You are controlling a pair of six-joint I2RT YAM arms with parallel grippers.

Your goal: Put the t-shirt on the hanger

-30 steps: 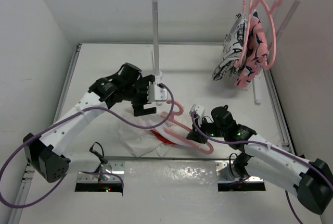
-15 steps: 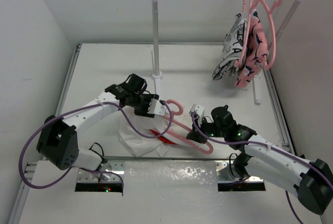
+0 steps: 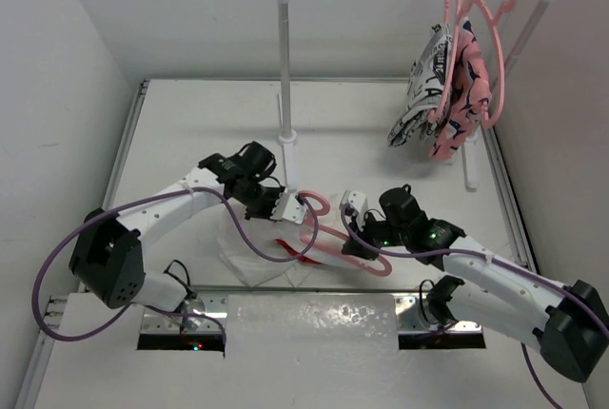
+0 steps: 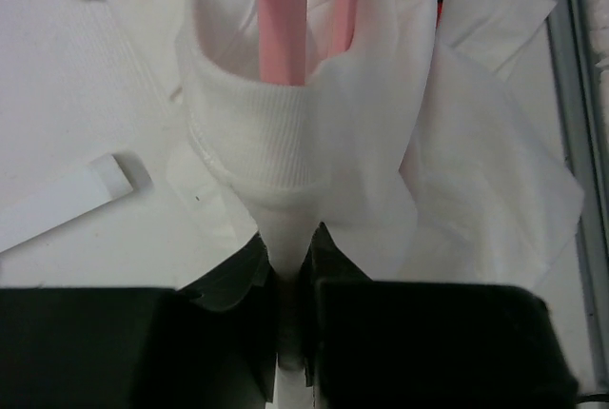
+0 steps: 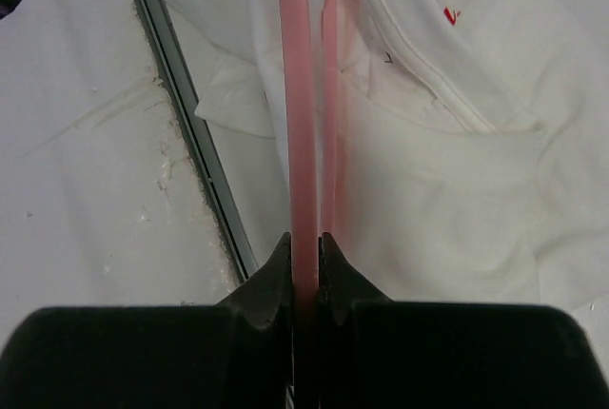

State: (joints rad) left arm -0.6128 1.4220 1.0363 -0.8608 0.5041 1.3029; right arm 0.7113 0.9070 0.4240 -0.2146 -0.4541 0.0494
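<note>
1. White cotton: the t-shirt [image 3: 249, 255] lies crumpled on the table [image 3: 190, 124] in front of the rack post [image 3: 284, 57], on the arms' side. The left arm and the hanger [image 3: 328, 230] cover much of it, and only a sliver of red print shows.
2. Both wrist views cut the hanger off, so neither its hook nor its far shoulder can be seen there.
3. Left gripper [image 4: 293, 247]: jaws pinched together on the ribbed collar, with the pink bar passing through the neck opening beyond.
4. Right gripper [image 5: 304, 243]: clamped on a hanger bar, on the side away from the post.
5. A second ago the left gripper stood wide above the shirt. It has since dropped and closed. The right grip is unchanged, and that arm has nudged toward the post.
6. Hanger's long axis runs diagonally; the hook end lies nearest the post's foot and the body trails away toward the right arm.
</note>
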